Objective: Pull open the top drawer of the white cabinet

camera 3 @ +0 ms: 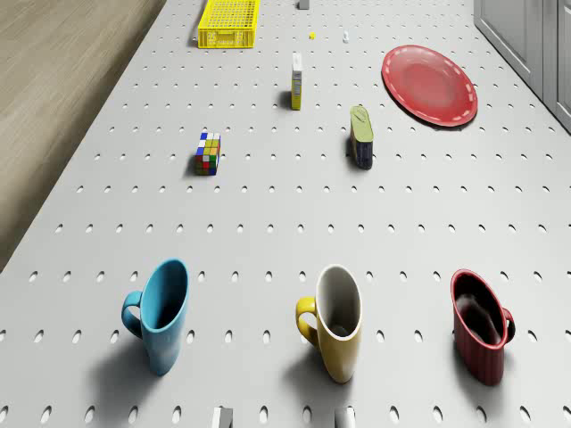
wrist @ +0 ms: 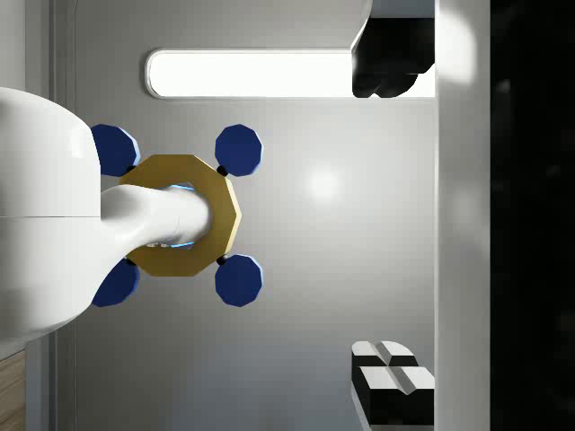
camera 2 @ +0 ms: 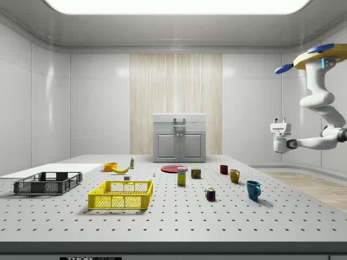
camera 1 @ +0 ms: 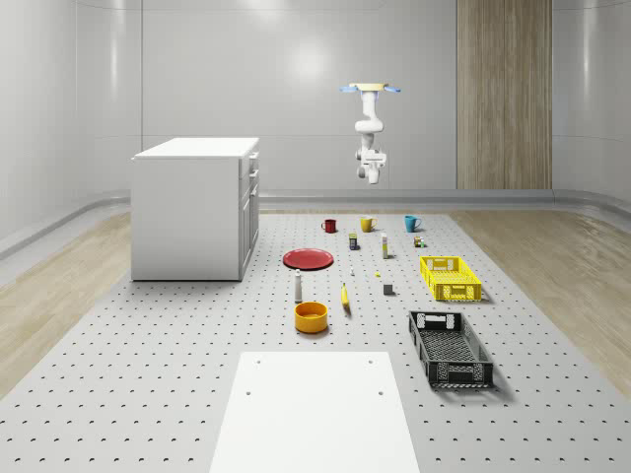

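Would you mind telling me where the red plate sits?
The red plate lies beside the white cabinet, toward the whole-scene view's right, near the red mug.

Three mugs [camera 3: 337,319] stand in a row, the plate [camera 3: 430,84] beyond them, near the cabinet [camera 1: 195,207].

Perforated grey desk [camera 1: 148,374] carries everything. Landmark = red plate [camera 1: 308,259]: white cabinet [camera 1: 193,209] just beside it, toward whole-scene view's left. Red mug [camera 1: 329,226], yellow mug [camera 1: 367,224], blue mug [camera 1: 411,223] in a row beyond plate. Yellow crate [camera 1: 450,277], black crate [camera 1: 450,349] well apart from plate, opposite side from cabinet. Orange bowl [camera 1: 311,316], banana [camera 1: 345,297] nearer cam than plate.
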